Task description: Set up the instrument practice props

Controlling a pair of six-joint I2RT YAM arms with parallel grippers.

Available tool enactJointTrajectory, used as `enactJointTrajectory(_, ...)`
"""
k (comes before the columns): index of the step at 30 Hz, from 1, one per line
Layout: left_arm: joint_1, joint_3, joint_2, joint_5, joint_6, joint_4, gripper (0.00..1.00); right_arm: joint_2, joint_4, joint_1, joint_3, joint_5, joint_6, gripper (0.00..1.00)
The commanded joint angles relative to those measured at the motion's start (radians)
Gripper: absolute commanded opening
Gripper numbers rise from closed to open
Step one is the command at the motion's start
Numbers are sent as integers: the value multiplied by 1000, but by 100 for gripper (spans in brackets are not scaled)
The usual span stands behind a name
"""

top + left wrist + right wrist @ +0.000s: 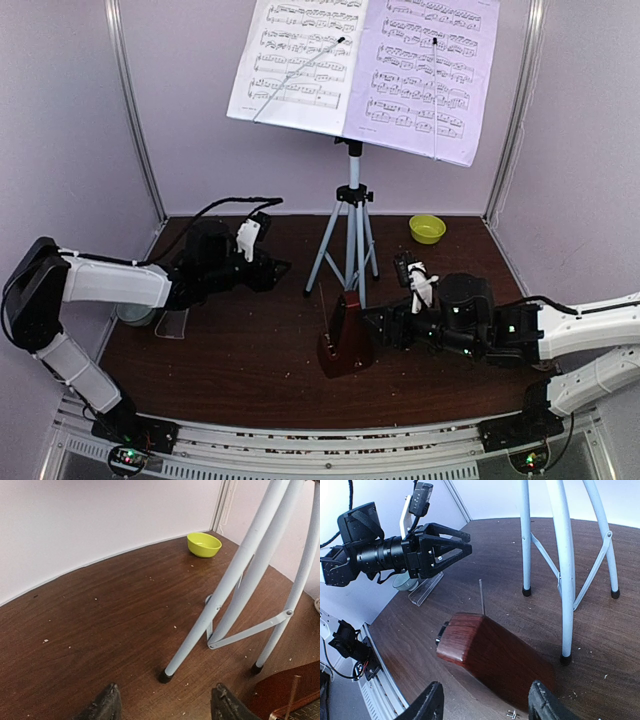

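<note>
The metronome (345,345), just beside the tripod (352,235), is being faced by the right gripper (485,705) with jaws apart; the left gripper (165,705) is being held with jaws apart, empty; sheet-music pages (300,60) are being displayed above

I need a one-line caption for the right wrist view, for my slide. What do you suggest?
Open right claw facing the red-brown metronome beside the tripod legs, left claw beyond.
</note>
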Motion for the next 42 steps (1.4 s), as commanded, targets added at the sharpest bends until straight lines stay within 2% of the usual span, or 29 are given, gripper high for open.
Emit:
enactJointTrajectory(1,25,-30,-63,20,-10,15,63,-25,-3,-7,-13,7,-6,59)
enactJointTrajectory(9,47,-45,-93,19,-6,0,63,-37,-2,-12,-19,6,-5,59)
enactJointTrajectory(20,70,-41,-147,29,-6,-42,63,-121,-41,-80,-59,0,3,66)
enactJointTrajectory(26,70,-34,-145,99,16,-77,66,-100,-70,-117,-118,-31,62,67)
enactJointTrajectory(30,70,-65,-137,167,8,-31,66,-36,-9,-116,-159,-114,82,65)
enactJointTrajectory(38,19,-24,20,261,-11,-33,52,122,46,-106,-170,-165,139,58)
enactJointTrajectory(42,-25,11,135,289,-67,-11,45,193,102,-106,-186,-194,184,54)
